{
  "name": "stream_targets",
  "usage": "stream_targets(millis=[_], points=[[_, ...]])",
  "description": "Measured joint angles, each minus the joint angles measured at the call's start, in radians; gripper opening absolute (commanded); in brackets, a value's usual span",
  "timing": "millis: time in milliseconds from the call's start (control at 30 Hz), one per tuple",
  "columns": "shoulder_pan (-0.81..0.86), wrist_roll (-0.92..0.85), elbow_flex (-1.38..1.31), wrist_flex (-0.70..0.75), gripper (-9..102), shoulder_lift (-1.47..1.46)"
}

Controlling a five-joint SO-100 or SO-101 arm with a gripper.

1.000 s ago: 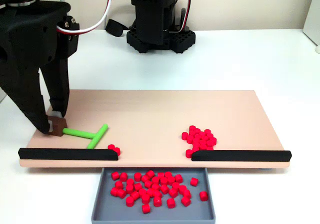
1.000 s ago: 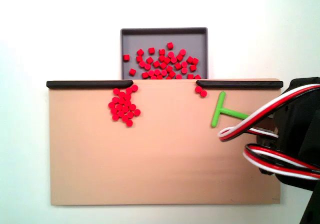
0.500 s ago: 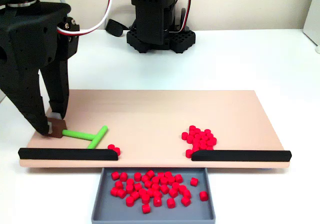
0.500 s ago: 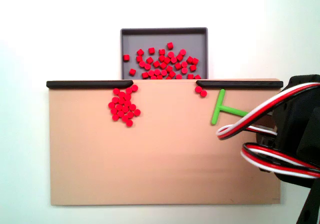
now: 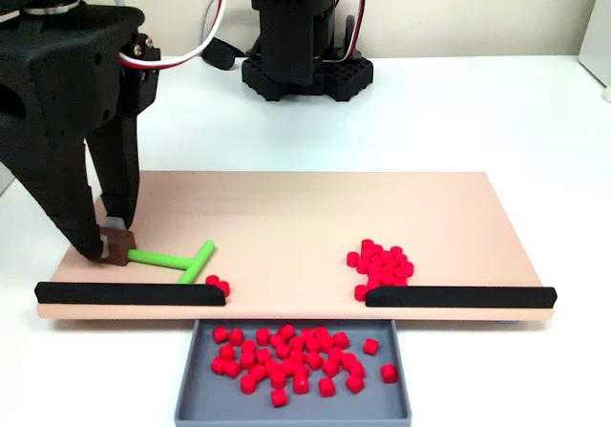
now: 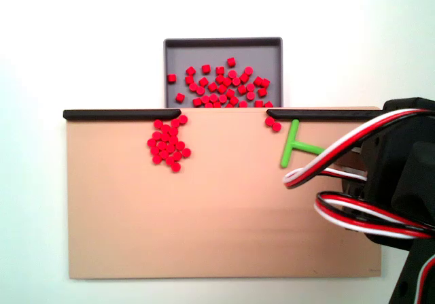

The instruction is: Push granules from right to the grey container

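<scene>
White counter [image 5: 458, 112] runs under everything, with the arm's black base at the back and a tan board [image 5: 286, 217] laid across the middle. My claw [image 5: 112, 243] sits at the board's left end in this front fixed view, its two black fingers closed down on a small brown block, which is the handle end of the green T-shaped stick [image 5: 177, 259]. Over the last second the stick has slid a little along the board toward the gap between the two black strips [image 5: 129, 293], and its crossbar now lies just beside the two stray granules [image 5: 218, 286] at the near strip's inner end; in the other fixed view the same crossbar [image 6: 291, 143] is just right of that pair [image 6: 273, 122]. I read that as the sweep of the small pair being about to start, not yet touching them. The grey container [image 5: 191, 398] sits against the board's front edge below the gap and already holds most of the red pieces, while the larger pile [image 5: 380, 263] rests on the board against the inner end of the other strip, untouched so far. From above, the arm's body and its red, white and black wires cover the claw and the stick's handle, so I cannot check the grip there, and in the front view the container's front wall is cut off by the lower frame edge.
</scene>
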Motion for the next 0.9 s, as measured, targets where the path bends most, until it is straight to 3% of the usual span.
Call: stream_targets(millis=[900], points=[[-0.028,-0.009,0.000,0.005,0,0.000]])
